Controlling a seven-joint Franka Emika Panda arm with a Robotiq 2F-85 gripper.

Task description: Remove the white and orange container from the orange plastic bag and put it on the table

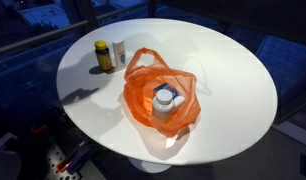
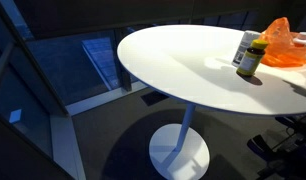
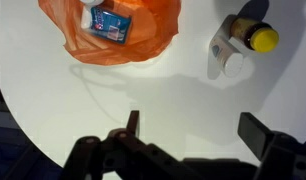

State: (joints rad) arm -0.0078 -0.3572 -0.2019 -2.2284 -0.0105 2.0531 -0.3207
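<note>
Item 1. The large round white table (image 1: 233, 90) carries all objects noted below.

Item 2. The thin crinkly translucent orange plastic bag (image 1: 143, 108) lies near the table's centre with its mouth open upward. In the wrist view it sits at 11 o'clock in the frame.

Item 3. The small white and orange container with a white round cap (image 1: 165, 100) is inside the bag, cap showing through the opening. Its body is mostly in view. In the wrist view it touches a flat blue-and-white packet (image 3: 115, 25), which lies at its 4 o'clock, also in the bag.

Item 4. A dark bottle with a yellow cap (image 1: 102, 55) and a small white bottle (image 1: 118, 52) stand just beside each other on the bare top, at 10 o'clock from the bag and apart from it.

Item 5. The Robotiq gripper (image 3: 193, 135) appears only in the wrist view, at 6 o'clock in the frame. Its dark fingers (image 3: 133, 123) are spread wide with nothing between them. It hangs over bare table, well apart from the bag.
</note>
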